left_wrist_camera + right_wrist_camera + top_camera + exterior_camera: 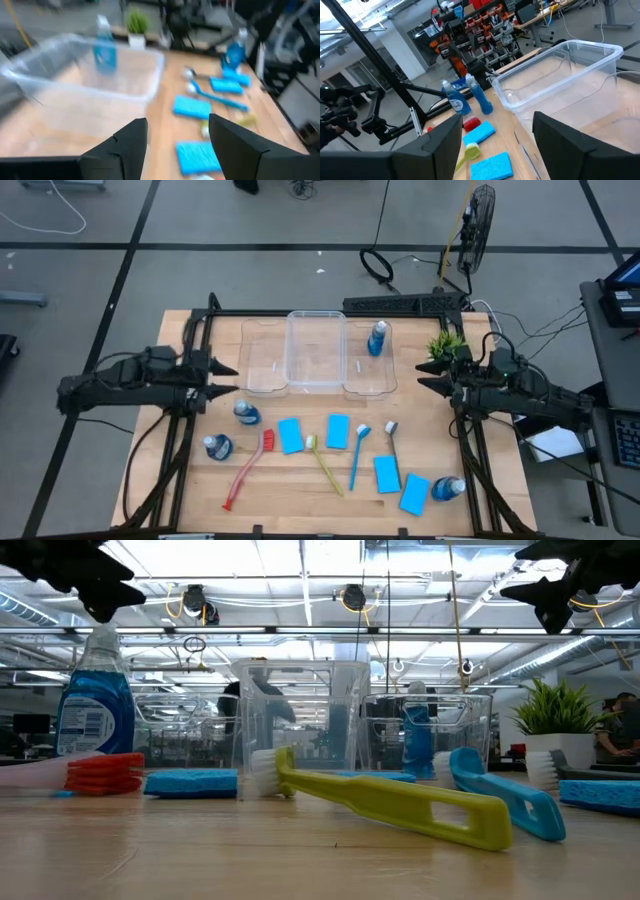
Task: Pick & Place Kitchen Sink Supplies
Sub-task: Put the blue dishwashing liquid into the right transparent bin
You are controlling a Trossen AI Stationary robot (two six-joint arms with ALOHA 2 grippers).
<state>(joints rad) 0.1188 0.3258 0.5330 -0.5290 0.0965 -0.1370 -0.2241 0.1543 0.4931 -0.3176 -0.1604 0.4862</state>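
Observation:
Both grippers hover open above the table and touch nothing. My left gripper (226,378) (177,137) is at the table's left side, left of the clear bins. My right gripper (428,376) (497,135) is at the right side, beside the potted plant (445,345). One blue bottle (377,338) stands inside the right bin. Two bottles (246,413) (218,446) stand near the left; another bottle (448,488) stands near the right. Several light-blue sponges (291,435) (338,431) (387,473) (414,493) lie flat. The red (247,470), yellow-green (324,463), blue (357,455) and grey (392,442) brushes lie among them.
Three clear plastic bins (316,348) stand side by side at the table's far middle. A fan and cables lie on the floor beyond the far edge. Bare wood (180,480) shows at the near left corner.

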